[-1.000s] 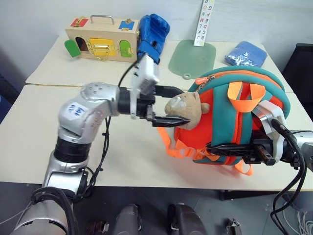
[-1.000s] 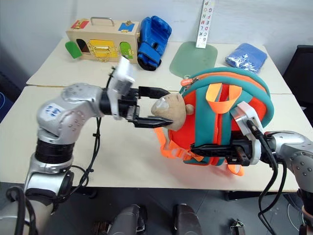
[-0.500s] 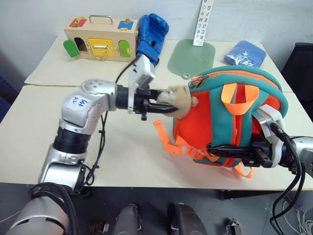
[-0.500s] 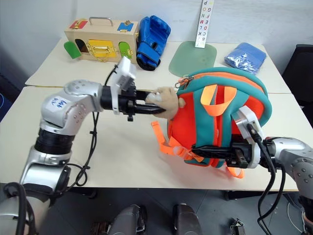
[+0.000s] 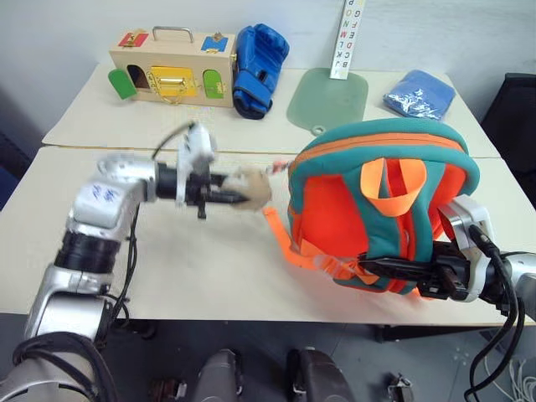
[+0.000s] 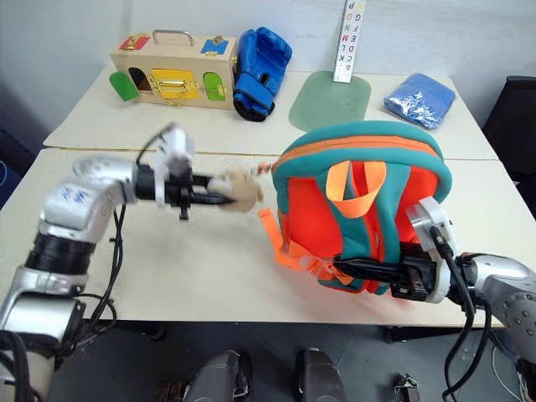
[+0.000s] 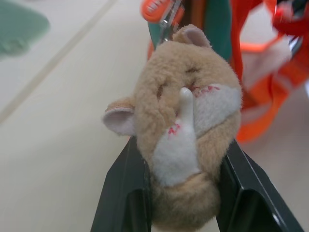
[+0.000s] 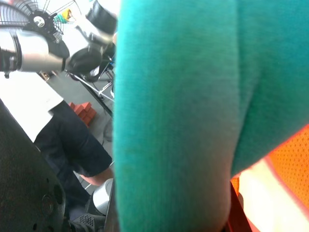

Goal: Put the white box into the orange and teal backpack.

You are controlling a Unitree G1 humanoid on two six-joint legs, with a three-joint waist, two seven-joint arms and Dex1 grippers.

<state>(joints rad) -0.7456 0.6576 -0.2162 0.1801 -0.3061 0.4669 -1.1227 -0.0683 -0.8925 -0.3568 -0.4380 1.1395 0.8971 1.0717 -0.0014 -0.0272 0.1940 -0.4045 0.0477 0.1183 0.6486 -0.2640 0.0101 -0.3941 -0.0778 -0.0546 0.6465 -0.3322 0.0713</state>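
Left gripper (image 7: 183,203) has gone from wide open around the plush charm (image 5: 249,189) to clamped on it, and has pulled it out left, away from the orange and teal backpack (image 5: 381,209). The charm hangs off the zipper pull, so my read is it's zipping the top closed. Right gripper (image 5: 394,270) stays shut on the backpack's near lower edge, holding it upright on the surface (image 5: 209,268). Backpack sits right of centre. Can't see the white box anywhere, so it's most likely already inside.

Backpack (image 5: 377,197) matt orange/teal cloth; charm (image 7: 186,121) fuzzy tan plush; table (image 5: 209,268) smooth, prob. laminate.
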